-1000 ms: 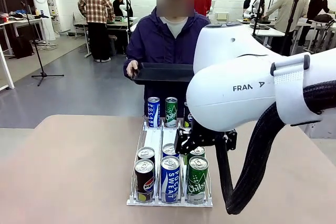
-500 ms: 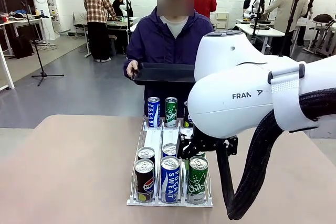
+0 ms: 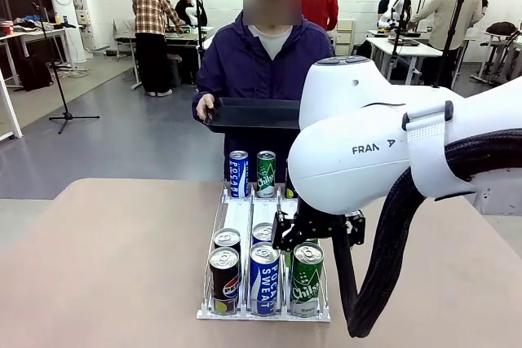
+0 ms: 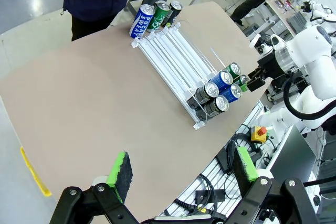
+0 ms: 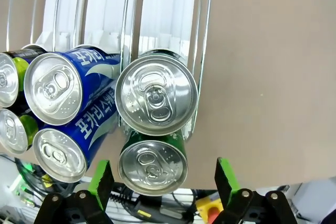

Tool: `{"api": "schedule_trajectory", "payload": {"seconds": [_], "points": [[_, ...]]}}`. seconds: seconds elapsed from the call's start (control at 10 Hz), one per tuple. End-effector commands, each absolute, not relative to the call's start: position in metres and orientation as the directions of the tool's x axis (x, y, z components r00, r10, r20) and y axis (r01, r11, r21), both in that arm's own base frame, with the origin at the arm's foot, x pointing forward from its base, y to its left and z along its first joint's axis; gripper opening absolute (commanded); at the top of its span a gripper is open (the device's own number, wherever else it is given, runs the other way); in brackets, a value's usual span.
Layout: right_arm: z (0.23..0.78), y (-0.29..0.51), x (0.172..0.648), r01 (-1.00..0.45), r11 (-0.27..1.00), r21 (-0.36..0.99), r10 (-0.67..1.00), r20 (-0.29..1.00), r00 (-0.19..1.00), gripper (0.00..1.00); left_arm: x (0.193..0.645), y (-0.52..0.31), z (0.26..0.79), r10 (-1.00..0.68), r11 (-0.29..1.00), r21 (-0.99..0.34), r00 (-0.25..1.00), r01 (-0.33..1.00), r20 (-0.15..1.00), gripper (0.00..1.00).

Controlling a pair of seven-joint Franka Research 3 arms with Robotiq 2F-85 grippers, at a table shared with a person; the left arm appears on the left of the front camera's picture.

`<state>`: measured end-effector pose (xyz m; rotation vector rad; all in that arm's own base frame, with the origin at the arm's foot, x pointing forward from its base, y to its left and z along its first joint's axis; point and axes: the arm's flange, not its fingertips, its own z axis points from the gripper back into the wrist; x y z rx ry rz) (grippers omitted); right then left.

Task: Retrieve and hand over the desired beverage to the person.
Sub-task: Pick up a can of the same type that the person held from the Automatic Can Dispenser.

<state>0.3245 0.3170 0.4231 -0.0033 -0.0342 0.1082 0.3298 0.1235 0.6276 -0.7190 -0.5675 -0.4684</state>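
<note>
The green can at the near end of the rack's right lane looks the chosen drink, a second green can just behind it. The right pincer hangs over it, released, pads either side. Lower straight, clear of the blue can in the middle lane, and clench below the rim. Past the rack's far end the person holds a black tray. The left pincer, released too, hangs well apart from the rack

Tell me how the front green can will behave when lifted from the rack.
The front green can looks sealed, tab flat, so probably rigid and fairly heavy. Its glossy wall may slip against the open right gripper. Once lifted, the green can behind may slide forward in the rack.
</note>
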Motion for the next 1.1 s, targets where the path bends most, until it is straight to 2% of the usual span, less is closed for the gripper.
{"api": "schedule_trajectory", "payload": {"seconds": [0.0, 0.5, 0.6, 0.7, 0.8, 1.0], "points": [[0.4205, 0.3202, 0.3325, -0.104, 0.995, -0.006, 0.104, 0.043, 0.994, 1.0, 0.33, 0.1257, 0.6282, -0.205, 0.647, -0.478, 0.74, 0.593, 0.64, 1.0], [0.4167, 0.3189, 0.3355, -0.134, 0.991, -0.02, 0.135, 0.064, 0.989, 1.0, 0.33, 0.1257, 0.6282, -0.205, 0.647, -0.478, 0.74, 0.593, 0.64, 1.0], [0.4148, 0.3186, 0.3352, -0.175, 0.984, -0.035, 0.178, 0.096, 0.979, 0.54, 0.33, 0.1257, 0.6282, -0.205, 0.647, -0.478, 0.74, 0.593, 0.64, 1.0], [0.4137, 0.3193, 0.3354, -0.193, 0.98, -0.046, 0.196, 0.099, 0.975, 0.41, 0.33, 0.1257, 0.6282, -0.205, 0.647, -0.478, 0.74, 0.593, 0.64, 1.0], [0.4142, 0.3198, 0.335, -0.203, 0.978, -0.048, 0.207, 0.101, 0.973, 0.0, 0.33, 0.1257, 0.6282, -0.205, 0.647, -0.478, 0.74, 0.593, 0.64, 1.0], [0.4141, 0.3213, 0.3342, -0.211, 0.976, -0.045, 0.215, 0.102, 0.971, 0.0, 0.33, 0.1257, 0.6282, -0.205, 0.647, -0.478, 0.74, 0.593, 0.64, 1.0]]}}
